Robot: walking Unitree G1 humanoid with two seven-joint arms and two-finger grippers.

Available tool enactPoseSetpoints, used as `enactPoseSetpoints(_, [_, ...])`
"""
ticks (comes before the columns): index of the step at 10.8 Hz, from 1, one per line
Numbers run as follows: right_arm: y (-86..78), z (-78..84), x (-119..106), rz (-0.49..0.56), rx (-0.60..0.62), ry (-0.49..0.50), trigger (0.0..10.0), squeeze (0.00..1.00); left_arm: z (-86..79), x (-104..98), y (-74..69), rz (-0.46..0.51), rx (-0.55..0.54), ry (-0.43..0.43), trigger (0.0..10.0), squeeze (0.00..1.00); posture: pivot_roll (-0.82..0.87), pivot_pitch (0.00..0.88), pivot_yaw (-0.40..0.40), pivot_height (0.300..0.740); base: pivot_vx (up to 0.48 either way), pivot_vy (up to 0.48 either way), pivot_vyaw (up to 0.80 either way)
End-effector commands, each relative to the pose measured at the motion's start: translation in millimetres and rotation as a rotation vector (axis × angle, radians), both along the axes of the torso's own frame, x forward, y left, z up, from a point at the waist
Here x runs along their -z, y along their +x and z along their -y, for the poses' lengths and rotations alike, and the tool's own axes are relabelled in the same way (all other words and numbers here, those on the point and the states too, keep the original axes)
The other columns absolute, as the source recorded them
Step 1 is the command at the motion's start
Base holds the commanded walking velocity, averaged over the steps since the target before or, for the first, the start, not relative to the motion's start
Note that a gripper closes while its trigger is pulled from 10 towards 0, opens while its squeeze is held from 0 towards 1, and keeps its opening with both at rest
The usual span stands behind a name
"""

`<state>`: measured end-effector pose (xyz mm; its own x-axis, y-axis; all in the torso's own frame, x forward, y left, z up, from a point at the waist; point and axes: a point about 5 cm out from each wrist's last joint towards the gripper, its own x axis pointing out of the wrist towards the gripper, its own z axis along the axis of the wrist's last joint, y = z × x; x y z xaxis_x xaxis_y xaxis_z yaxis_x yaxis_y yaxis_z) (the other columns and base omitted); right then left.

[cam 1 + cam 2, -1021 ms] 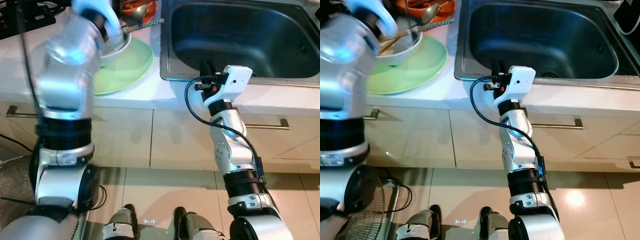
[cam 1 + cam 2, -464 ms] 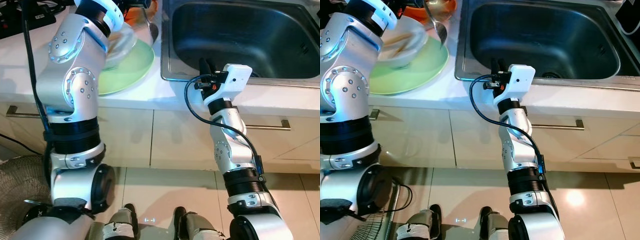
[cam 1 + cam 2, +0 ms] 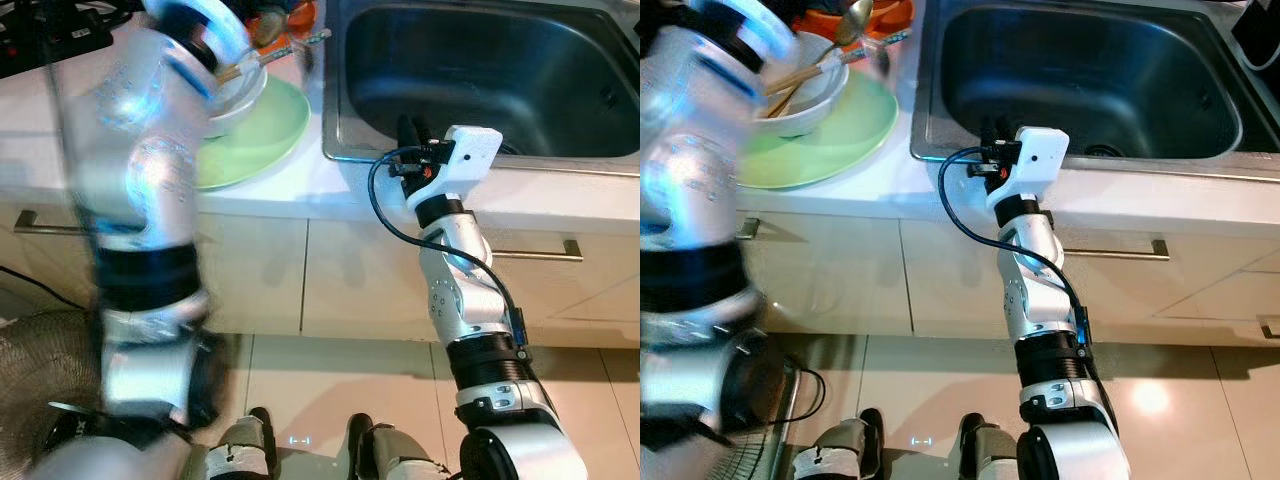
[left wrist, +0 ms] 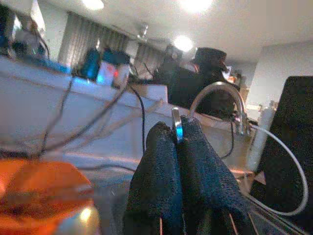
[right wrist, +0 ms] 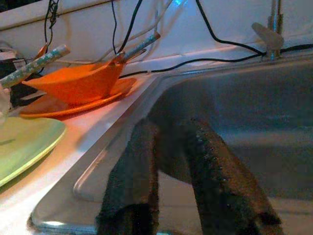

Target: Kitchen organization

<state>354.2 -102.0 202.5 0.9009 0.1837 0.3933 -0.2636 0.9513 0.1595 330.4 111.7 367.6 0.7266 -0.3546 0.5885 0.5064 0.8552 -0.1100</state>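
Observation:
My left gripper (image 4: 176, 131) is shut on the thin metal handle of a spoon (image 3: 857, 14), whose bowl hangs in the air below the gripper. The left arm is blurred. A white bowl (image 3: 805, 95) with chopsticks (image 3: 790, 82) in it sits on a green plate (image 3: 845, 140) left of the sink (image 3: 1090, 70). My right gripper (image 3: 990, 130) rests at the sink's front left rim, open, with nothing between its fingers (image 5: 220, 186).
The counter's front edge runs over cream cabinets with a bar handle (image 3: 1120, 248). A tap (image 4: 220, 98) and cables stand behind the sink. A wire fan (image 3: 30, 370) lies on the tiled floor at my left.
My left arm has turned its gripper with the spoon, but hardly shifted it. The white bowl now sits sharp on the plate. The right arm has hardly moved.

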Motion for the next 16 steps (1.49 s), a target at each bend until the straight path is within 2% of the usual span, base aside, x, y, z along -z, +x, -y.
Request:
enactPoseSetpoints(1, [0.7, 4.8, 5, -0.036, -0.007, -0.002, 10.0, 1.0, 9.3, 11, 4.3, -0.03, 0.029, -0.009, 10.0, 0.0, 0.13, 0.21, -0.033, 0.74, 0.0, 0.0, 0.0])
enactPoseSetpoints(2, [0.7, 8.2, -11, 0.019, -0.03, -0.019, 10.0, 1.0, 19.5, 27, 8.6, -0.068, 0.043, 0.006, 10.0, 0.0, 0.12, 0.207, -0.029, 0.74, 0.0, 0.0, 0.0])
enactPoseSetpoints(5, [-1.9, 17.7, -40, 0.119, -0.048, -0.07, 10.0, 1.0, 29.7, 34, 9.2, -0.072, 0.058, 0.006, 10.0, 0.0, 0.11, 0.197, -0.022, 0.74, 0.0, 0.0, 0.0])
enactPoseSetpoints(6, [-3.1, 19.7, -46, 0.139, -0.047, -0.086, 10.0, 0.0, 29.8, 34, 9.3, -0.067, 0.058, 0.005, 10.0, 0.0, 0.11, 0.197, -0.02, 0.74, 0.0, 0.0, 0.0])
enactPoseSetpoints(7, [-5.6, 21.3, -57, 0.175, -0.066, -0.097, 10.0, 0.07, 29.9, 35, 10.3, -0.067, 0.056, 0.009, 10.0, 0.0, 0.11, 0.198, -0.02, 0.74, 0.0, 0.0, 0.0])
enactPoseSetpoints(8, [-7.3, 21.4, -64, 0.194, -0.093, -0.107, 10.0, 1.0, 30.7, 34, 11.1, -0.067, 0.056, 0.008, 10.0, 0.0, 0.11, 0.203, -0.022, 0.74, 0.0, 0.0, 0.0])
enactPoseSetpoints(9, [-8.1, 21.0, -67, 0.203, -0.108, -0.124, 10.0, 1.0, 32.1, 34, 11.5, -0.065, 0.06, 0.008, 10.0, 0.0, 0.11, 0.208, -0.024, 0.74, 0.0, 0.0, 0.0])
enactPoseSetpoints(10, [-10.0, 17.5, -71, 0.212, -0.15, -0.153, 10.0, 0.0, 35.3, 32, 11.6, -0.059, 0.069, 0.004, 10.0, 0.0, 0.1, 0.213, -0.025, 0.74, 0.0, 0.0, 0.0])
enactPoseSetpoints(12, [-14.5, 8.0, -71, 0.215, -0.228, -0.179, 10.0, 0.0, 40.2, 29, 10.6, -0.047, 0.093, -0.001, 10.0, 0.0, 0.11, 0.217, -0.027, 0.74, 0.0, 0.0, 0.0])
enactPoseSetpoints(14, [-24.4, -9.7, -63, 0.197, -0.403, -0.224, 10.0, 0.0, 47.3, 28, 8.6, -0.038, 0.133, 0.012, 10.0, 0.0, 0.11, 0.226, -0.026, 0.74, 0.0, 0.0, 0.0])
enactPoseSetpoints(16, [-29.1, -18.4, -60, 0.194, -0.45, -0.221, 10.0, 0.0, 54.9, 28, 5.2, -0.033, 0.173, 0.025, 10.0, 0.0, 0.11, 0.229, -0.024, 0.74, 0.0, 0.0, 0.0])
